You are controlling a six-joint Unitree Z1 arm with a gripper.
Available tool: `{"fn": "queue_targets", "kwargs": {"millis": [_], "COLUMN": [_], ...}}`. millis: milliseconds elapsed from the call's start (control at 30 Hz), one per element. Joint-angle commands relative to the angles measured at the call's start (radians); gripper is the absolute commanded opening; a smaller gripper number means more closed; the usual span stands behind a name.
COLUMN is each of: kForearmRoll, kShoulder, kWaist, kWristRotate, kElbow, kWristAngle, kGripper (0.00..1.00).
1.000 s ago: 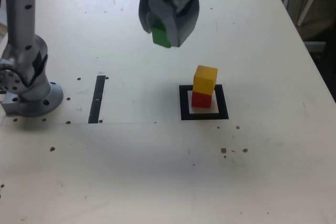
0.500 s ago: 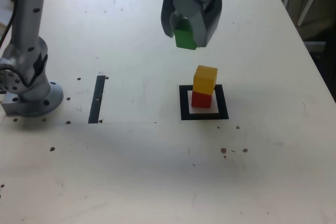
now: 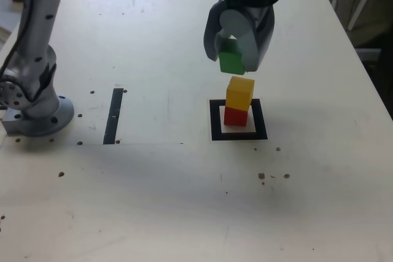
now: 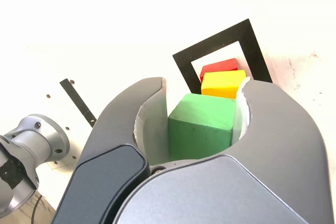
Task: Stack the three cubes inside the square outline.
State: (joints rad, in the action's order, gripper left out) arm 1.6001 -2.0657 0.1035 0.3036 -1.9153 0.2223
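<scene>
Green cube [image 3: 231, 62] clamped in the claw [image 3: 236, 59], partly hidden by it.

Three cubes are counted: yellow cube [image 3: 239, 92] stacked on red cube [image 3: 236, 116], inside one square outline [image 3: 215, 121], frame centre.

- My gripper [image 3: 236, 53]: smooth grey shells with a soft satin sheen, plastic by the look; pale matt lining on the inner faces.
- Green cube [image 4: 202, 124], yellow cube [image 3: 239, 92], red cube [image 3: 235, 115]: matt, solid-coloured, flat-faced.
- Square outline [image 3: 215, 119]: flat matt black, tape-like; pale centre.
- Thin black strip [image 3: 113, 115]: same flat matt finish.
- Table [image 3: 153, 200]: pale, smooth, low-sheen, speckled with dark marks.
- My base [image 3: 34, 105]: dull silver-grey, metallic-looking.
</scene>
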Motion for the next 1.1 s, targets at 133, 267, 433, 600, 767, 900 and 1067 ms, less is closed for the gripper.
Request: {"fn": "queue_targets", "kwargs": {"millis": [133,267,433,600,767,900,1067], "kForearmRoll": [0.004,0.001,-0.003,-0.007,-0.013,-0.019,-0.020], "kShoulder": [-0.019,-0.029,-0.038,-0.044,-0.053,-0.056,-0.055], "kWaist": [0.004,0.005,0.005,0.005,0.005,0.005,0.005], "kWristRotate": [-0.001,-0.001,-0.001,-0.001,0.001,0.006,0.009], "kElbow": [-0.005,-0.005,-0.005,-0.002,0.002,0.009,0.012], "kWristAngle": [-0.013,-0.018,-0.022,-0.023,-0.034,-0.043,-0.044], "kGripper": [0.24,0.24,0.24,0.24,0.35,0.82,1.00]}}
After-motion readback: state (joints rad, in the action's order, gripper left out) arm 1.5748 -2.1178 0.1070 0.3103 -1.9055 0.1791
